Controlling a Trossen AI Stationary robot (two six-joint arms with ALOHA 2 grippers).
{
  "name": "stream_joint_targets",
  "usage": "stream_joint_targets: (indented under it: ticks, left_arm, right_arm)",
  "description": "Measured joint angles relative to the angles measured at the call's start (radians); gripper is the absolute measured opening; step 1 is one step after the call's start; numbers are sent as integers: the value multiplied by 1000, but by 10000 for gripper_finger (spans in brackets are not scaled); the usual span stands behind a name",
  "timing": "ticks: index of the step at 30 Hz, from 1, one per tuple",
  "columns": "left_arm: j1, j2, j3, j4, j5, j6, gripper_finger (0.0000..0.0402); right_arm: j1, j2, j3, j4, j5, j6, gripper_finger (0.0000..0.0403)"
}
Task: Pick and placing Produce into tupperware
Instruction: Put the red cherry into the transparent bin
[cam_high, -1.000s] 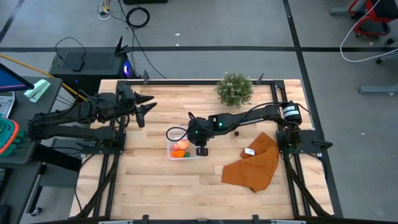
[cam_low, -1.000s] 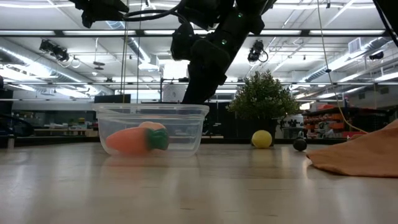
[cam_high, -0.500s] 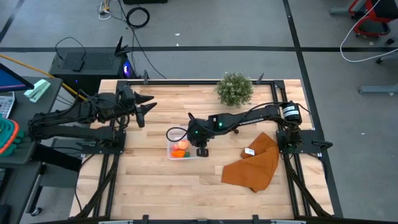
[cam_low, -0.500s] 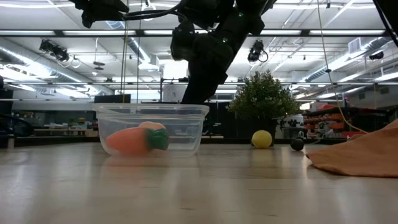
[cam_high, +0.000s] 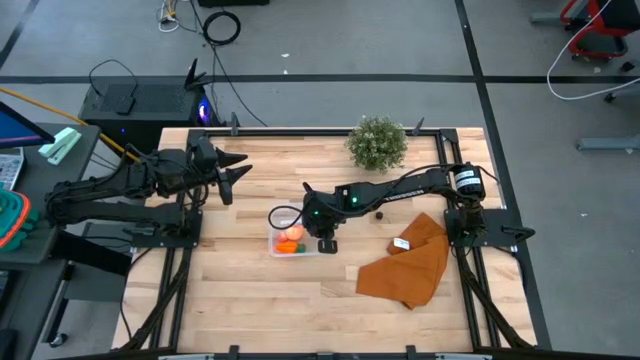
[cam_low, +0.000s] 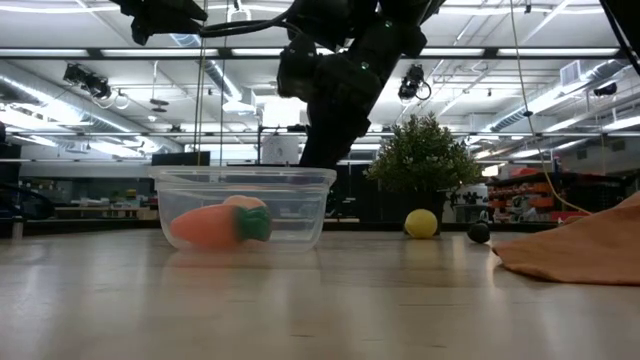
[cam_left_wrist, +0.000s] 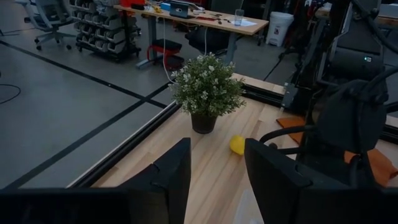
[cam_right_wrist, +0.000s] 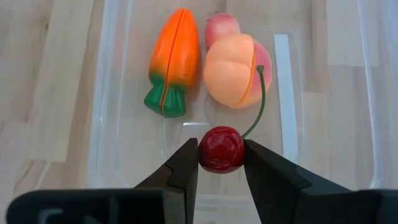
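My right gripper (cam_right_wrist: 221, 154) is shut on a small red cherry (cam_right_wrist: 221, 148) with a green stem, over the clear tupperware (cam_right_wrist: 102, 124) near its right edge (cam_high: 318, 240). Inside lie an orange carrot (cam_right_wrist: 169, 62) with a green top, a peach-coloured fruit (cam_right_wrist: 233, 68) and a pale pink piece (cam_right_wrist: 221, 23) behind it. The yellow lemon (cam_left_wrist: 237, 144) rests on the table near the plant, also seen in the low view as the lemon (cam_low: 421, 223). My left gripper (cam_high: 238, 165) waits open at the table's left edge. My right gripper pinches the cherry's round red body (cam_right_wrist: 211, 155) between its two fingertips, coming from above and pointing down into the tupperware. The green stem (cam_right_wrist: 260, 99) sticks out free toward the peach-coloured fruit. Whether the cherry touches the container's floor cannot be told.
A bushy potted plant (cam_high: 378, 143) stands at the far edge. A brown-orange cloth (cam_high: 410, 265) with a white tag lies near the right edge. A small dark ball (cam_high: 380, 212) sits between plant and cloth. Bare wood lies left of and in front of the tupperware.
My right arm's wrist has shifted a little above the tupperware. Nothing else has visibly moved.
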Motion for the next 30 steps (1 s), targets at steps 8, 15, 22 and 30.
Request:
stream_joint_targets:
  ticks: [8,15,22,30]
  left_arm:
    - [0,0,0,-2,0,0,160]
    - [0,0,0,-2,0,0,154]
    - [0,0,1,-4,0,0,157]
    - [0,0,1,-11,0,-3,152]
  right_arm:
    - [0,0,-1,3,4,-2,95]
    - [0,12,-1,17,3,-3,95]
    - [1,56,0,66,-4,33,95]
    - [0,61,1,94,-4,41,95]
